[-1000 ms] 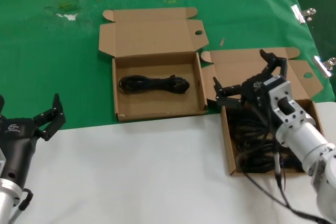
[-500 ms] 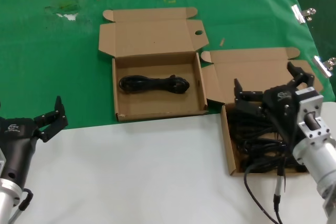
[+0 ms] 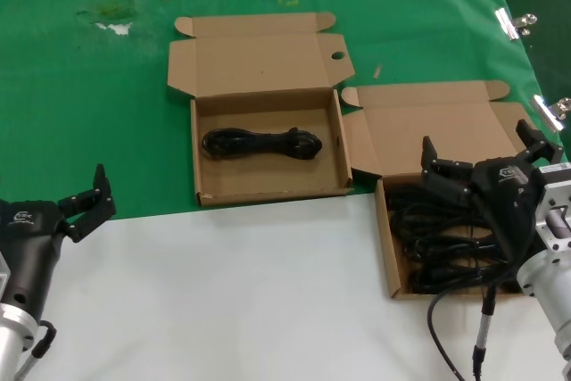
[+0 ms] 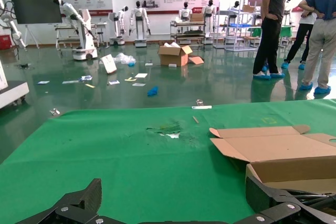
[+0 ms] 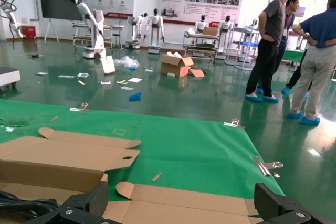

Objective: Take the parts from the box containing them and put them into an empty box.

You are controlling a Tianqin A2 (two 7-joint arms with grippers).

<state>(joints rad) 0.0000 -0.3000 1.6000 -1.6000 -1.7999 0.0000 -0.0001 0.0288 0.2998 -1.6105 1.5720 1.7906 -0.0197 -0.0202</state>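
Right gripper (image 3: 486, 169): spread open, nothing between its fingers; hovers over the source box near the right edge of the tabletop (image 3: 232, 301).
Left gripper (image 3: 82, 201): open, holding nothing; parked at the near-left corner, well apart from both boxes.
Source box (image 3: 385, 252): shallow brown cardboard, lid folded back flat; sits at the right side, across the line where green cloth meets white surface. A tangle of black cables (image 3: 437, 243) fills it.
Receiving box (image 3: 268, 186): twin box, mid-tabletop on the green cloth (image 3: 89, 113), lid open toward the far edge, round hole in the lid flap. One coiled black cable bundle (image 3: 260, 143) lies inside, lengthwise.
Box relation: source box's lid flap sits just beside the receiving box's right wall.
Far-right edge: metal clips (image 3: 513, 20) pin the cloth.
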